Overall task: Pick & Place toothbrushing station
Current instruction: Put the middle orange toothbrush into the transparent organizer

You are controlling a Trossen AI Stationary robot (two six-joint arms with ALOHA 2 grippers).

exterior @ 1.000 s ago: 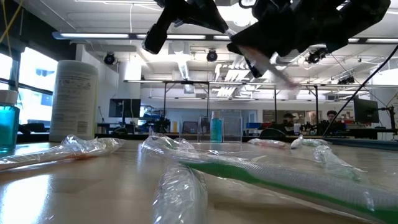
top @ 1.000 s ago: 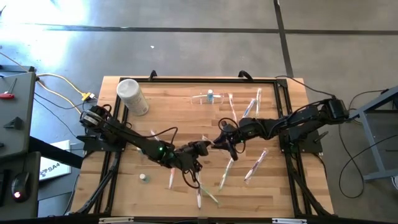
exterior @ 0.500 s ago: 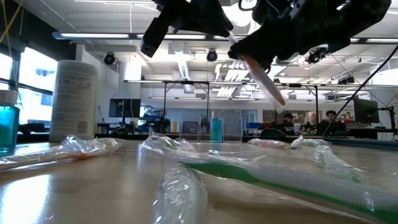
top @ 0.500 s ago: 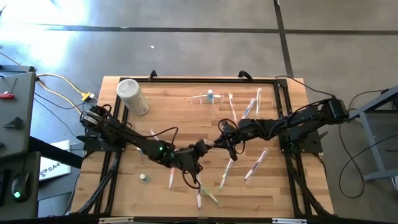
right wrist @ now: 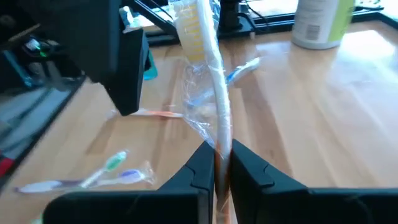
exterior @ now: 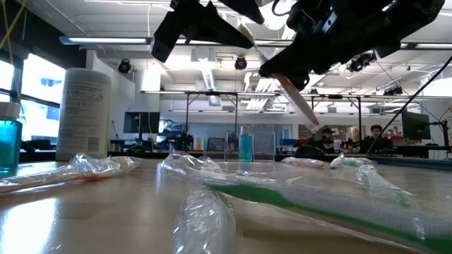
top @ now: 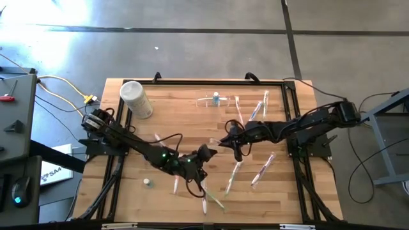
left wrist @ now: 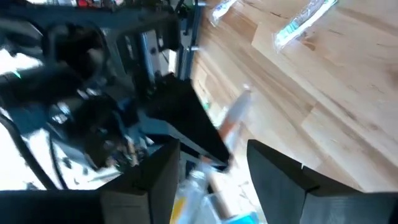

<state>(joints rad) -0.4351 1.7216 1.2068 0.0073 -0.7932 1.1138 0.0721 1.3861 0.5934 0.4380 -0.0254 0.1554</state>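
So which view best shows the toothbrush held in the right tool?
The right wrist view: the toothbrush stands pinched in the right tool. The low view shows it slanting; the high view shows a sliver; the left wrist view blurs it.

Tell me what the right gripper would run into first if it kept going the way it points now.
Most likely the left gripper. The right gripper, shut on a wrapped toothbrush, points across the table's middle toward it, and the left arm's dark bulk takes up the upper left of the right wrist view just ahead. Depth between them is unclear.

Nothing readable anywhere. Small dark print on the white canister [exterior: 83, 113], too fine to read. A few letters on a white sheet [top: 53, 171] beside the table [top: 192, 121], unclear.
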